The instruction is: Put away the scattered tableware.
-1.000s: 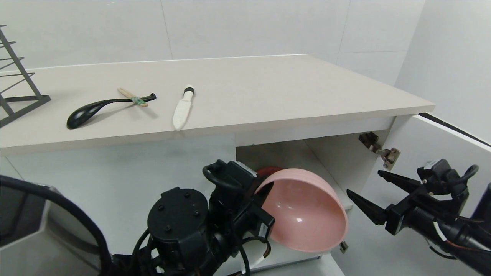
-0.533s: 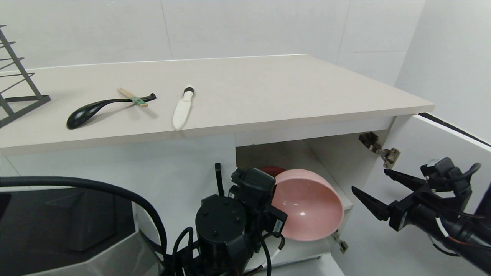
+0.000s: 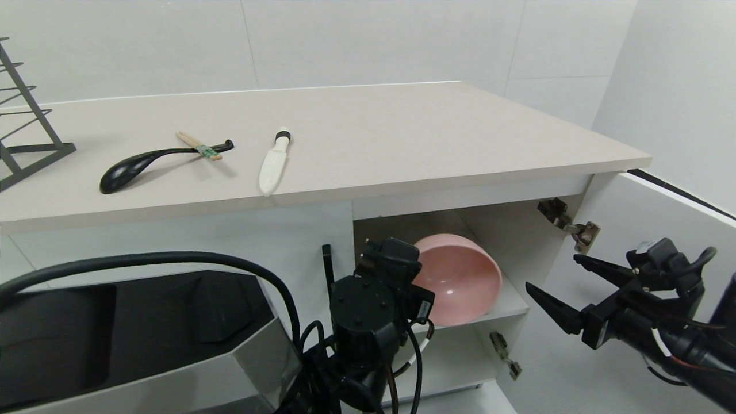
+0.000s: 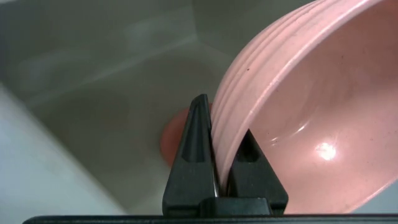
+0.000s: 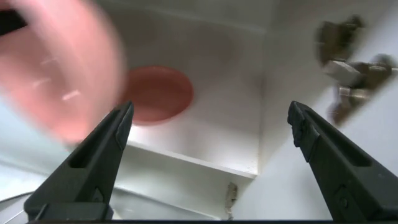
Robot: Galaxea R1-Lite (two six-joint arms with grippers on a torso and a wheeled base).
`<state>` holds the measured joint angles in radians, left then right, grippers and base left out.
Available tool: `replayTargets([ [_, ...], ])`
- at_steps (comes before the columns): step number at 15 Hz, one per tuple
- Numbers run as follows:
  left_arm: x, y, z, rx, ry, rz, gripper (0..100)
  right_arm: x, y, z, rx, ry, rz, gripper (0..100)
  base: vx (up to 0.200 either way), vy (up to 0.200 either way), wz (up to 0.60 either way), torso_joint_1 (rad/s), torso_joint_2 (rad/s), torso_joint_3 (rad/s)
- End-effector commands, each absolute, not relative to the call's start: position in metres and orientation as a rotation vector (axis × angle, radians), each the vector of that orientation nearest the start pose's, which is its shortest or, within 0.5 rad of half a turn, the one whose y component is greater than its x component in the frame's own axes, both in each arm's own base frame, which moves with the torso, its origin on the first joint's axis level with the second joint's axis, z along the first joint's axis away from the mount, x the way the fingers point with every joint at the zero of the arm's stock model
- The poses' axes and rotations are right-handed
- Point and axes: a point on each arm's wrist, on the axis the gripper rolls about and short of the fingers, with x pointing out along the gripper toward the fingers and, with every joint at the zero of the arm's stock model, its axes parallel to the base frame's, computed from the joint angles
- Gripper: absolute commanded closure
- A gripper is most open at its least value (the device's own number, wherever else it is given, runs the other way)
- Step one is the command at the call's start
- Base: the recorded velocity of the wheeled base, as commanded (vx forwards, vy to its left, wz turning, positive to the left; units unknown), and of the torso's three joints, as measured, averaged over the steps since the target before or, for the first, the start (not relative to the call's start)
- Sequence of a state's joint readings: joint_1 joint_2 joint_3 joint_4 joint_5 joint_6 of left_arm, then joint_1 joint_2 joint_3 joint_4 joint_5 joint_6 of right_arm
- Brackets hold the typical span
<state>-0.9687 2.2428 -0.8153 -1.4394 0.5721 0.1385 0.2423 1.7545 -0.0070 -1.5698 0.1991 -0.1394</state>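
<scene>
My left gripper (image 3: 415, 270) is shut on the rim of a pink bowl (image 3: 460, 277), holding it tilted inside the open cabinet above the shelf (image 3: 509, 305). The left wrist view has the gripper (image 4: 222, 163) pinching that bowl's ribbed rim (image 4: 298, 93), with a red dish (image 4: 174, 134) lying on the shelf behind. My right gripper (image 3: 555, 293) stands open beside the cabinet door, empty. On the counter (image 3: 374, 138) lie a black spoon (image 3: 144, 164), chopsticks (image 3: 198, 145) and a white knife (image 3: 274, 161).
The cabinet door (image 3: 650, 230) hangs open to the right, with hinges (image 3: 569, 224) on the cabinet's side wall. A dark wire rack (image 3: 26, 121) stands at the counter's far left. In the right wrist view the red dish (image 5: 155, 93) rests on the shelf.
My left arm has carried the pink bowl forward and slightly down, from in front of the cabinet into the shelf opening. The right gripper has stayed almost in place, open.
</scene>
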Motion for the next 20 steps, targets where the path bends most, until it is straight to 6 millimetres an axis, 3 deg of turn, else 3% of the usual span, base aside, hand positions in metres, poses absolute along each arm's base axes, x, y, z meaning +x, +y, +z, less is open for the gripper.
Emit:
replayTargets([
  [1, 0.234, -0.316, 0.069, 0.128, -0.04, -0.39, 100, 0.19, 0.056, 0.091, -0.143, 0.148, 0.474, 0, 0.0, 0.0, 0.0, 0.0, 0.0, 0.0],
  [7, 0.234, -0.326, 0.072, 0.101, -0.062, -0.402, 100, 0.187, 0.066, 0.091, -0.147, 0.15, 0.528, 0, 0.0, 0.0, 0.0, 0.0, 0.0, 0.0],
  [20, 0.231, -0.35, 0.078, 0.053, -0.118, -0.482, 100, 0.204, 0.062, 0.088, -0.132, 0.151, 0.482, 0, 0.0, 0.0, 0.0, 0.0, 0.0, 0.0],
])
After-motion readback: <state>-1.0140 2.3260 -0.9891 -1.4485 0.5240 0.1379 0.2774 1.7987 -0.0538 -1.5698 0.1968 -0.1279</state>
